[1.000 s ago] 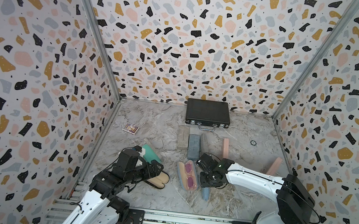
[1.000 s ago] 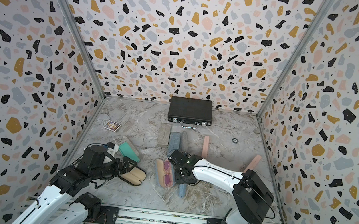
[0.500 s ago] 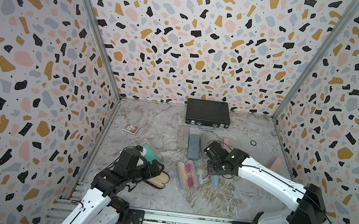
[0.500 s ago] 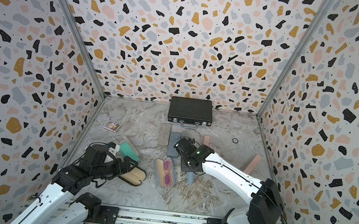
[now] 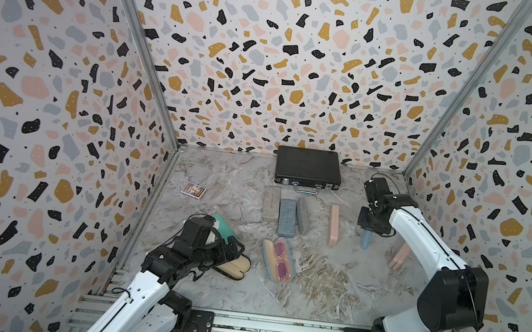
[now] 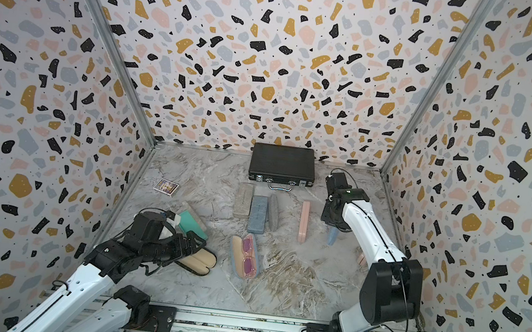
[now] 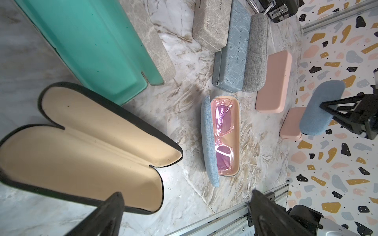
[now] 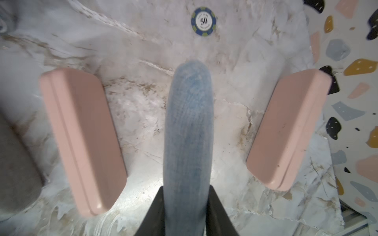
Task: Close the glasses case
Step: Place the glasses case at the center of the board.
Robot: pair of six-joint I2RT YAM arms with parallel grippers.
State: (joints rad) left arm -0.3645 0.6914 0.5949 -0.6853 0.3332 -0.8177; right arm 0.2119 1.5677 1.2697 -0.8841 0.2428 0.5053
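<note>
A closed blue fabric glasses case (image 8: 189, 126) is clamped near its middle between my right gripper's (image 8: 187, 190) fingers. It hangs well above the floor between two pink cases, seen in both top views (image 5: 366, 238) (image 6: 332, 235). A second blue glasses case (image 5: 279, 260) (image 7: 223, 139) lies open mid-floor with pink glasses inside. A black case with tan lining (image 5: 236, 266) (image 7: 81, 155) lies open at front left. My left gripper (image 7: 186, 195) hovers open beside it, holding nothing.
A black briefcase (image 5: 307, 168) stands at the back wall. In front of it lie closed beige (image 5: 271, 203), blue (image 5: 287, 217) and grey (image 5: 303, 216) cases. Pink cases (image 5: 333, 225) (image 5: 400, 257), an open teal case (image 5: 226, 227), a card (image 5: 193, 190) and a poker chip (image 8: 203, 21) also lie about.
My right arm has carried the closed blue case from beside the open blue case to the right, in between the two pink cases. The left arm has not moved.
</note>
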